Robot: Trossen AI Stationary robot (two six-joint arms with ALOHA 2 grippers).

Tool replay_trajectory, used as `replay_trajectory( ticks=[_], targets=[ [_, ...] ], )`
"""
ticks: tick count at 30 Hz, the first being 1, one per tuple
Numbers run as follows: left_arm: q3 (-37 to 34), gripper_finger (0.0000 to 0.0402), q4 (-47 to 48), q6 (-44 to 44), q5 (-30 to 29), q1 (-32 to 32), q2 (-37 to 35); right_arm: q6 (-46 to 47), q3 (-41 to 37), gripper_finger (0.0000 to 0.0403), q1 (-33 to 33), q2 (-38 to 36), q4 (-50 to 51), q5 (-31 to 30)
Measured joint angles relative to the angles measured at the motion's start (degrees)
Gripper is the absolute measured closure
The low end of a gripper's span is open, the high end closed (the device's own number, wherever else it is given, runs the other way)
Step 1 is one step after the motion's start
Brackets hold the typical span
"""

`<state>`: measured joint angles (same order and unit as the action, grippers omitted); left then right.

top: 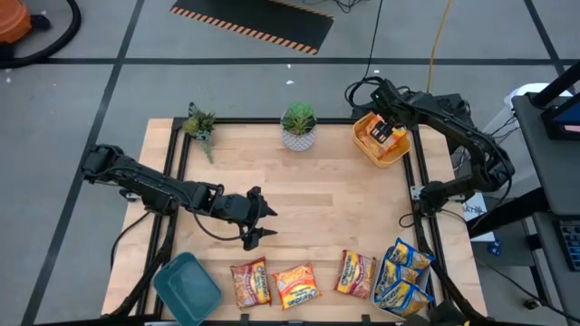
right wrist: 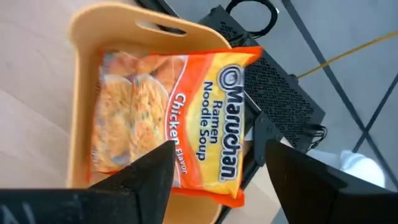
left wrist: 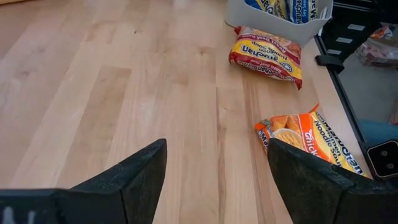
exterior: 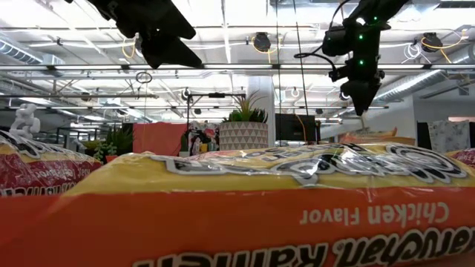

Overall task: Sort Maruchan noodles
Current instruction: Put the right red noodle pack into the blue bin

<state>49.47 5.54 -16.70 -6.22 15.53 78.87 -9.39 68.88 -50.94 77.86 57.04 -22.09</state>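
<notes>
Several Maruchan packets show. In the high view a red packet (top: 251, 282), an orange packet (top: 297, 285) and another red one (top: 356, 272) lie flat along the table's near edge. Blue-and-yellow packets (top: 403, 276) sit in a pale bin. My left gripper (top: 265, 222) (left wrist: 217, 168) hovers open over bare wood, left of centre. My right gripper (top: 385, 129) (right wrist: 217, 152) hangs open above the yellow bin (top: 376, 152) at the far right corner. An orange chicken packet (right wrist: 205, 124) lies in that bin (right wrist: 81, 93), one end over its rim.
A teal bin (top: 186, 285) sits at the near left corner. Two potted plants (top: 299, 127) (top: 199, 122) stand along the far edge. A black frame rail (top: 426, 226) runs along the right side. Bare wood (top: 326, 199) spreads across the table's middle.
</notes>
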Motion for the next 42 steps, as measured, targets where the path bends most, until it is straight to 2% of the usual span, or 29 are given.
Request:
replay_trajectory(
  ticks=[6, 9, 11, 17, 20, 24, 27, 31, 34, 42],
  targets=[
    [0.0, 0.0121, 0.0, 0.0, 0.0, 0.0, 0.0, 6.4, 0.0, 0.0165, 2.6, -4.9, -0.6, 12.0],
    [0.0, 0.0121, -0.1, 0.0, 0.0, 0.0, 0.0, 10.8, -1.4, 0.0165, 6.0, -9.6, -1.9, 18.9],
    [0.0, 0.0121, -0.1, 0.0, 0.0, 0.0, 0.0, 14.5, -4.3, 0.0165, 9.8, -13.9, -4.8, 20.9],
    [0.0, 0.0121, -0.1, -0.5, -0.4, 0.0, 0.0, 26.3, -23.5, 0.0165, 23.8, -27.8, -27.2, 20.7],
    [0.0, 0.0121, -0.1, -0.5, -0.5, 0.0, 0.0, 33.6, -31.5, 0.0165, 30.4, -32.2, -31.7, 17.6],
    [0.0, 0.0121, -0.2, 0.8, -1.6, 0.0, 0.0, 40.2, -37.9, 0.0165, 39.3, -34.2, -32.2, 12.9],
    [0.0, 0.0121, -0.3, 1.8, -2.7, -0.2, 0.0, 42.9, -38.8, 0.0165, 43.2, -34.1, -32.4, 11.2],
    [0.0, 0.0121, -1.6, 1.8, -3.0, -0.5, 0.0, 46.5, -38.7, 0.0165, 47.8, -34.0, -33.3, 13.2],
    [0.0, 0.0121, -2.4, 1.9, -3.0, -0.5, 0.0, 48.6, -38.0, 0.0165, 51.4, -33.2, -33.3, 12.4],
    [0.0, 0.0121, -2.3, 4.4, -3.0, -0.5, 0.0, 51.2, -32.3, 0.0165, 59.3, -25.8, -33.3, 11.5]
  ],
)
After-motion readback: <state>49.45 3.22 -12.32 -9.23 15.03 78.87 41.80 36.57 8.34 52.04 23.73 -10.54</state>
